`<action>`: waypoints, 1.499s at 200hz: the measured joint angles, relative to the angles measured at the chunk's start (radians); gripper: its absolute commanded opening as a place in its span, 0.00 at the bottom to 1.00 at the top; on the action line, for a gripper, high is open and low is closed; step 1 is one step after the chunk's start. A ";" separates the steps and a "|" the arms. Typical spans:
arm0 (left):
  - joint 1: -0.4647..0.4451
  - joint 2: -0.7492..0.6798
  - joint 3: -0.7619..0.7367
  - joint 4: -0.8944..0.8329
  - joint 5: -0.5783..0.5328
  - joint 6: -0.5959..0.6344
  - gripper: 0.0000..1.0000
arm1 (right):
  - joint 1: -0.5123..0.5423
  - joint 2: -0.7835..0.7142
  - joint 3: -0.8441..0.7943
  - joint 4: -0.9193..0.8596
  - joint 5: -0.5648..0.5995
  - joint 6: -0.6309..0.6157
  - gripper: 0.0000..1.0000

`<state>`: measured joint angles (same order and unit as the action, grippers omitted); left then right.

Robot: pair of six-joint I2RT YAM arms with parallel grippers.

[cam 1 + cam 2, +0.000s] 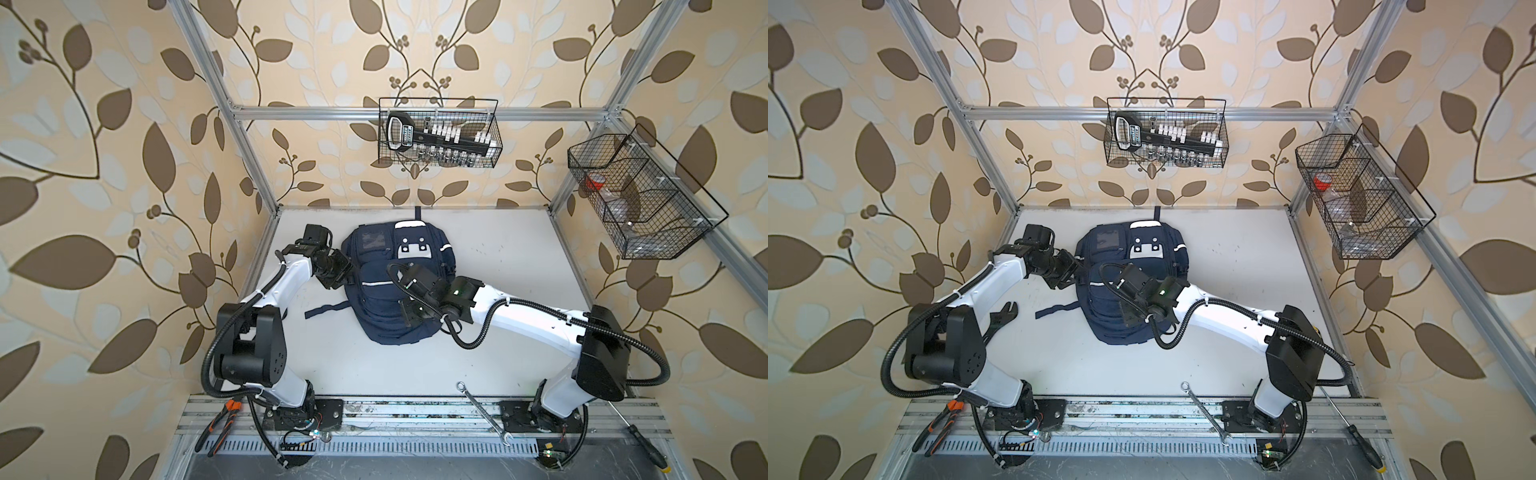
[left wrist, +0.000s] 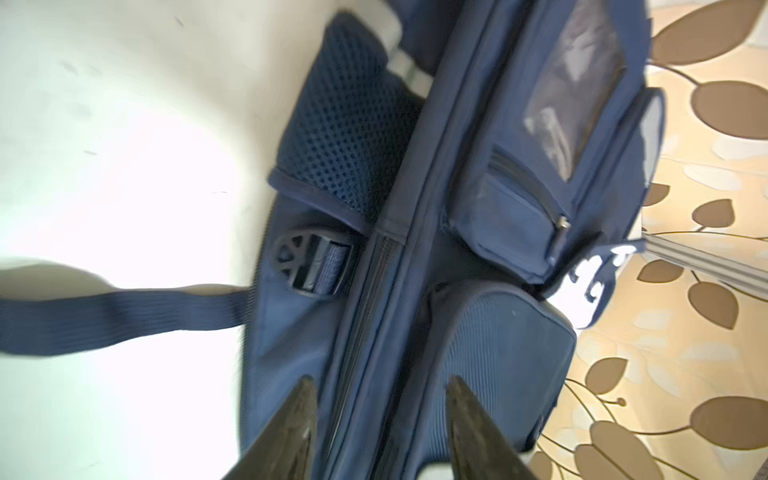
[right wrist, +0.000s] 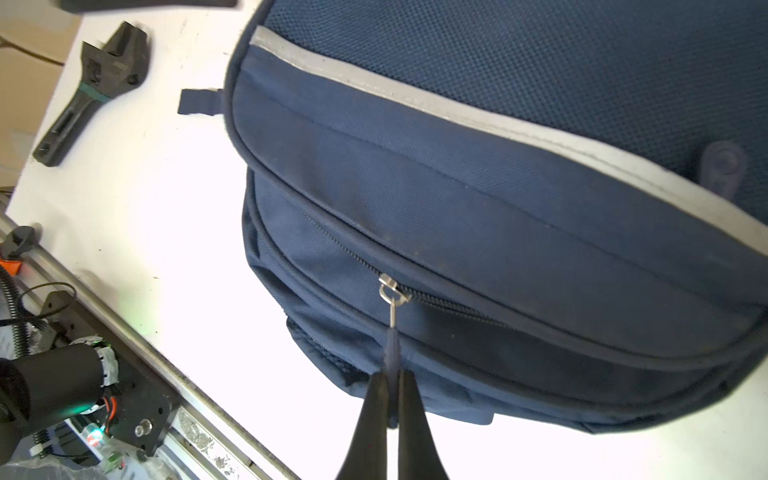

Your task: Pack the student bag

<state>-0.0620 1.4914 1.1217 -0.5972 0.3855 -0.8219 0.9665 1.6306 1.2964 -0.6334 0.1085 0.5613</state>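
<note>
Navy fabric student bag [image 1: 374,299] lies flat mid-table, top loop toward the far wall, one strap trailing left. Right gripper [image 3: 390,380] is pinched narrow on the blue zip pull [image 3: 392,347] of a front pocket at the bag's near end. The metal slider [image 3: 390,291] sits partway along the track, and the pull is drawn taut toward the jaws. Left gripper [image 2: 380,386] hangs at the bag's left side, fingers moderately apart. It straddles the main zip seam [image 2: 365,316] and grips nothing; contact with the fabric is unclear.

Step in hand, as judged: unzipping the pocket, with no sign yet of anything packed. How far the zip is open cannot be told.

Next move likely calls for a steady drag of the pull along the curved track. The left gripper would need to close on or press the bag so it doesn't slide. Black adjustable wrench [image 1: 1005,313] lies loose on the table left of the bag, a likely candidate to go in.
</note>
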 measured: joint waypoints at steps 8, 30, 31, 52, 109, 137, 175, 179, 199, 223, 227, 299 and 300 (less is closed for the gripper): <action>-0.003 -0.061 -0.021 -0.007 -0.005 0.003 0.56 | 0.000 0.000 0.000 -0.006 0.002 0.000 0.00; -0.018 -0.228 -0.092 -0.018 0.000 -0.011 0.59 | 0.000 -0.001 -0.003 -0.009 0.004 -0.003 0.00; -0.019 -0.238 -0.096 -0.018 -0.001 -0.015 0.59 | 0.000 -0.001 -0.003 -0.009 0.004 -0.003 0.00; -0.080 -0.342 -0.161 -0.034 -0.001 -0.079 0.63 | 0.000 -0.013 -0.019 0.005 0.002 -0.004 0.00; -0.275 -0.392 -0.313 0.071 0.027 -0.378 0.65 | -0.003 -0.029 -0.027 0.021 -0.005 -0.003 0.00; -0.331 -0.327 -0.291 0.134 0.026 -0.449 0.63 | -0.003 -0.036 -0.027 0.024 -0.005 -0.003 0.00; -0.357 -0.245 -0.285 0.222 0.026 -0.511 0.58 | -0.005 -0.038 -0.027 0.025 -0.005 -0.003 0.00; -0.357 -0.237 -0.285 0.232 0.026 -0.520 0.57 | -0.005 -0.038 -0.027 0.025 -0.005 -0.003 0.00; -0.357 -0.197 -0.285 0.263 0.032 -0.540 0.54 | -0.005 -0.038 -0.027 0.024 -0.005 0.000 0.00; -0.357 -0.156 -0.282 0.269 0.038 -0.549 0.47 | -0.005 -0.038 -0.027 0.024 -0.005 0.003 0.00; -0.358 -0.151 -0.282 0.268 0.039 -0.547 0.46 | -0.005 -0.038 -0.027 0.024 -0.005 0.004 0.00; -0.358 -0.146 -0.243 0.225 0.042 -0.541 0.08 | -0.020 -0.048 -0.045 0.028 0.004 0.014 0.00; -0.358 -0.146 -0.243 0.225 0.042 -0.539 0.07 | -0.021 -0.048 -0.045 0.029 0.004 0.014 0.00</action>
<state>-0.4198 1.3449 0.8787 -0.3717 0.4278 -1.3609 0.9459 1.5822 1.2510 -0.6048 0.1123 0.5758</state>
